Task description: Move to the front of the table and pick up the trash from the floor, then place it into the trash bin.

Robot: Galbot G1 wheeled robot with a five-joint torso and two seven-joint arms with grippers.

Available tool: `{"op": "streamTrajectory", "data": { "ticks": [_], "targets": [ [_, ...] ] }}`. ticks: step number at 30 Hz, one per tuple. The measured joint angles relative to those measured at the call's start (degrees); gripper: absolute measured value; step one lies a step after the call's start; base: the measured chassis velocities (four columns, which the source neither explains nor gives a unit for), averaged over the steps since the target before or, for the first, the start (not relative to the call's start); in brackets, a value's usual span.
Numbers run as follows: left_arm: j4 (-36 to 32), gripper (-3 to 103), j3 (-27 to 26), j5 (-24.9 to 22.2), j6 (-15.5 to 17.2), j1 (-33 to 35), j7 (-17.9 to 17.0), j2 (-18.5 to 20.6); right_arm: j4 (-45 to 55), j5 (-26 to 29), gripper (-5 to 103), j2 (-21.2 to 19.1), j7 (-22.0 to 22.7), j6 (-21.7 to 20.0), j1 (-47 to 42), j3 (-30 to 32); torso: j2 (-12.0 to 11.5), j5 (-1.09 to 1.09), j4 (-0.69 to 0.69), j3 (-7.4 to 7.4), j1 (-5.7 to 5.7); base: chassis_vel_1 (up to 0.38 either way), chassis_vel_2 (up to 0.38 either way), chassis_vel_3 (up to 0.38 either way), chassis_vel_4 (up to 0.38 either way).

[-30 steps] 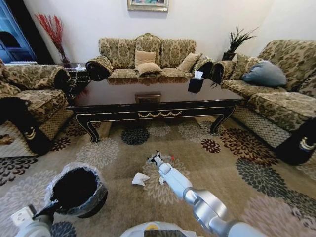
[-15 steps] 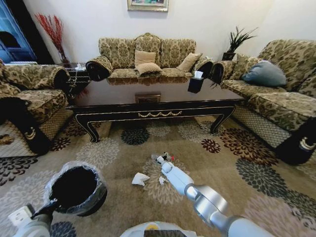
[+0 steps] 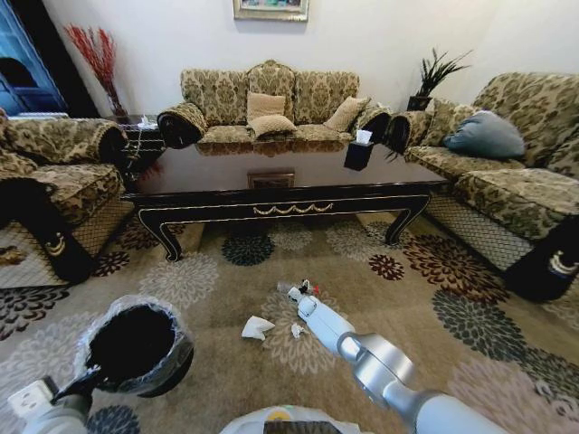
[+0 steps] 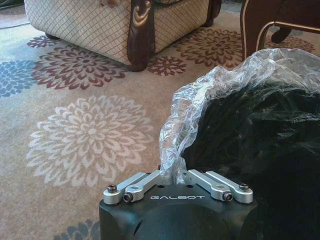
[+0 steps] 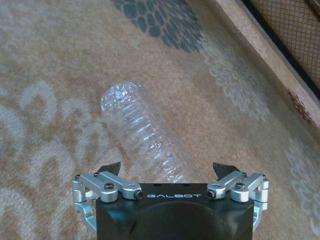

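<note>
Moved: your right end effector crept down and to the right, fingers apart around a clear ribbed plastic bottle, its cap end hidden.
Left end effector: clamped on the black bin's crinkled clear liner.

Three flowery sofas stand around the room. A black tissue box has white tissue sticking out. A green plant sits in the corner, red twigs opposite.

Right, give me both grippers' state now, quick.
Left gripper: shut on the liner of the trash bin.
Right gripper: open, its fingers either side of a clear plastic bottle lying on the floor.
</note>
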Motion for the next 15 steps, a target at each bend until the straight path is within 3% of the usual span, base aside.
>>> {"op": "streamTrajectory", "data": {
  "ticks": [13,15],
  "targets": [
    [0.5,2,0.3,0.0,0.0,-0.2,-0.1,0.1,-1.5,-2.1,101,1.4,0.2,-3.0,0.6,1.3,0.0,-0.01,0.0,0.0,0.0,0.0,0.0,0.0,0.0],
    [0.5,2,0.3,0.0,0.0,-0.3,-0.1,0.1,-1.6,-2.5,97,1.4,0.0,-3.6,0.6,1.5,0.0,-0.01,0.0,0.0,0.0,0.0,0.0,0.0,0.0]
  ]
}}
